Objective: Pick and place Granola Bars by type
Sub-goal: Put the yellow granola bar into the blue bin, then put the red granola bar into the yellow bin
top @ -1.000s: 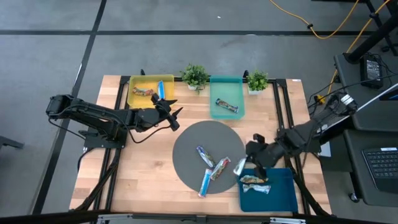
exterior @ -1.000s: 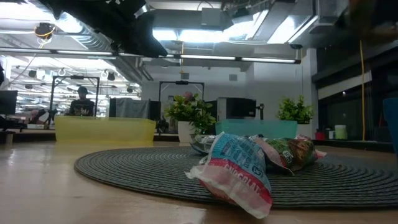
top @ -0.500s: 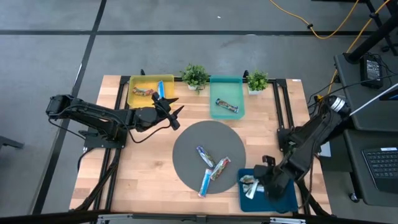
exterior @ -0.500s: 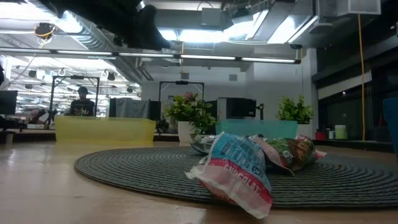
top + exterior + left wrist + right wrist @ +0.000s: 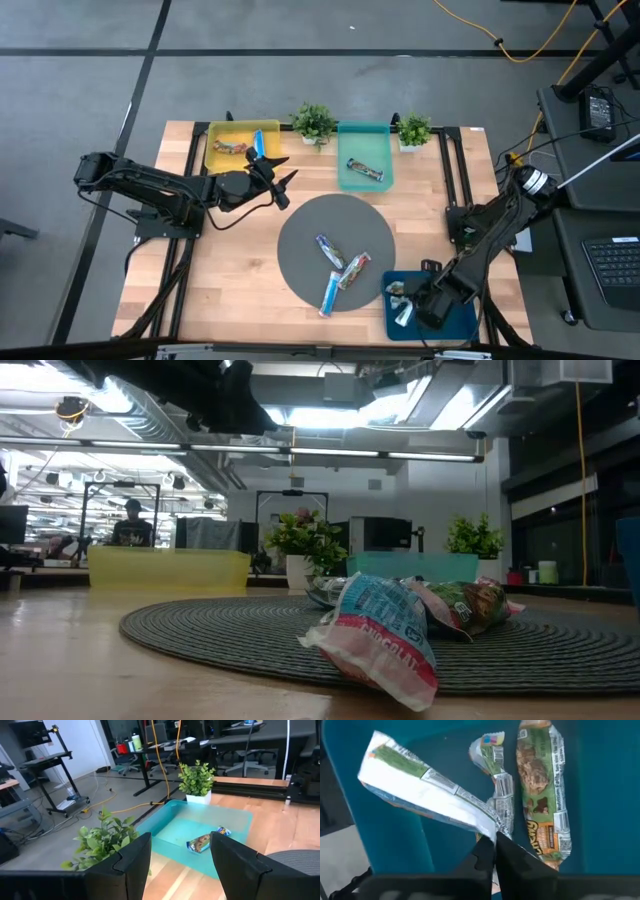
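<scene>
Reaching down over the dark blue tray at the lower right of the high view, the right hand is seen with fingers pressed together, pinching the end of a white-backed granola bar above two green-wrapped bars. The left hand, fingers spread and empty, is held beside the yellow bin at upper left. Three bars lie on the round grey mat.
</scene>
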Robot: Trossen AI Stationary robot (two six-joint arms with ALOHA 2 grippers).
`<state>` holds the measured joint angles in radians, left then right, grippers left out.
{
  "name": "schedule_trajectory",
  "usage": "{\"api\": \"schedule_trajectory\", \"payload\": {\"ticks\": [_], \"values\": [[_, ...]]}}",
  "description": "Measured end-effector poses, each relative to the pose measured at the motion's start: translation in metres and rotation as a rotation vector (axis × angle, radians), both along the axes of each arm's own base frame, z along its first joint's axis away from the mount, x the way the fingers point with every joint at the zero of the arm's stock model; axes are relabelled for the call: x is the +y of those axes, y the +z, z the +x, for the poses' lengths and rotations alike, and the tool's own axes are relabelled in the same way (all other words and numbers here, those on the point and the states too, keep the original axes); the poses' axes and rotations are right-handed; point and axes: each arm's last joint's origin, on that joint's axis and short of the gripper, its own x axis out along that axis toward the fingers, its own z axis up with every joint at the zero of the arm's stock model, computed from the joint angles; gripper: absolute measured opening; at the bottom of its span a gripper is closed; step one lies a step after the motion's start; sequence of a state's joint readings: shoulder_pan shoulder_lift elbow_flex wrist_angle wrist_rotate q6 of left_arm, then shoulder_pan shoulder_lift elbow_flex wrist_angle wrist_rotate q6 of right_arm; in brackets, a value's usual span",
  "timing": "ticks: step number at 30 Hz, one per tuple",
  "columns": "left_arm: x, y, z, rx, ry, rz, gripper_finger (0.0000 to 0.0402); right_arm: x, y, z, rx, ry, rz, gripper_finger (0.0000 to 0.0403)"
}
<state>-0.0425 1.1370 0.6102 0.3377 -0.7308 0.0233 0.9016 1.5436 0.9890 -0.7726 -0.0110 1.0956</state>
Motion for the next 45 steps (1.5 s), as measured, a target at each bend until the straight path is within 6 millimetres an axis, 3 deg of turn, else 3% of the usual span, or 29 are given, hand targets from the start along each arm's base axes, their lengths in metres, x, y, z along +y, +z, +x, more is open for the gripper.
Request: {"api": "schedule_trajectory", "payload": {"ticks": [15,22,28,33,39,45], "values": [[0.0,0.0,0.0,0.0,0.001,0.0,0.0196,-0.008,0.005,0.007,0.004,-0.011,0.01,0.0148],[0.0,0.0,0.0,0.0,0.0,0.0,0.0195,-0.019,0.041,0.024,-0.103,0.089,-0.116,0.0162],[0.0,0.0,0.0,-0.001,0.0,0.0,0.0194,-0.035,0.068,0.053,-0.308,0.268,-0.281,0.0163],[0.0,0.0,0.0,-0.003,0.0,0.0,0.0196,-0.063,0.064,0.079,-0.332,0.351,-0.28,0.0164],[0.0,0.0,0.0,-0.004,0.001,-0.001,0.0195,-0.095,0.049,0.096,-0.32,0.434,-0.258,0.0165],[0.0,0.0,0.0,-0.003,0.001,-0.001,0.0194,-0.117,0.026,0.105,-0.37,0.481,-0.224,0.0222]]}}
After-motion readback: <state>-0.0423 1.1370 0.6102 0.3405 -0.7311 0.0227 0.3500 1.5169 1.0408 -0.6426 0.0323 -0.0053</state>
